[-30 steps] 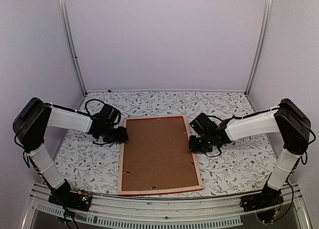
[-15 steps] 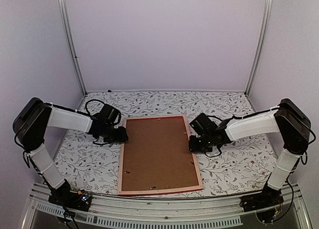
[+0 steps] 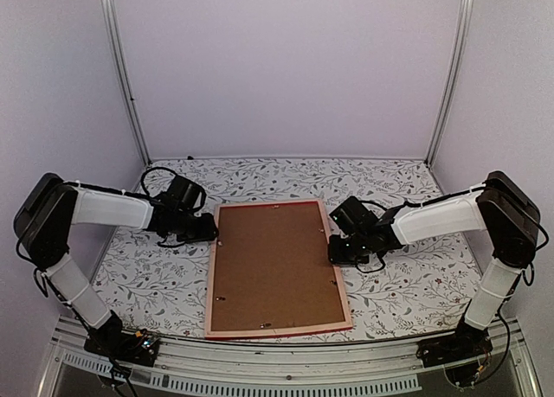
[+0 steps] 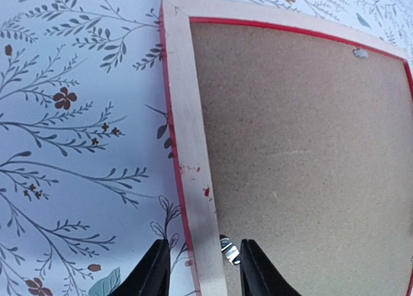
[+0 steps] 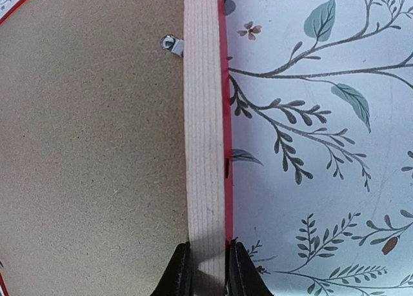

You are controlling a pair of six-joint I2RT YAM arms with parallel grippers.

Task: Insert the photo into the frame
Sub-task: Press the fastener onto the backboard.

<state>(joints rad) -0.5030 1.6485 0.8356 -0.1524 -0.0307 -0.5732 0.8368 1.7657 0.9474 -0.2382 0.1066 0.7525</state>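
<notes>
Lab booth: plain walls (image 3: 286, 68), aluminium posts (image 3: 121, 77), floral table (image 3: 389, 181).

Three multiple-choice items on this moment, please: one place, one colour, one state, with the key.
1. Where is the right gripper? A) on the right rail of the red-edged, pale-wood-backed rectangular picture frame; B) on its far rail; C) over its middle.
2. What colour is the flat fibreboard backing panel filling the frame? A) white; B) brown; C) blue.
3. How do the jaws of the left gripper stand? A) shut on the rail; B) gripping a photo; C) open, astride the left rail.
Key: 1 A, its fingers pinch that rail in the right wrist view; 2 B, brown in every view; 3 C, gaps show on both sides of the rail.
</notes>
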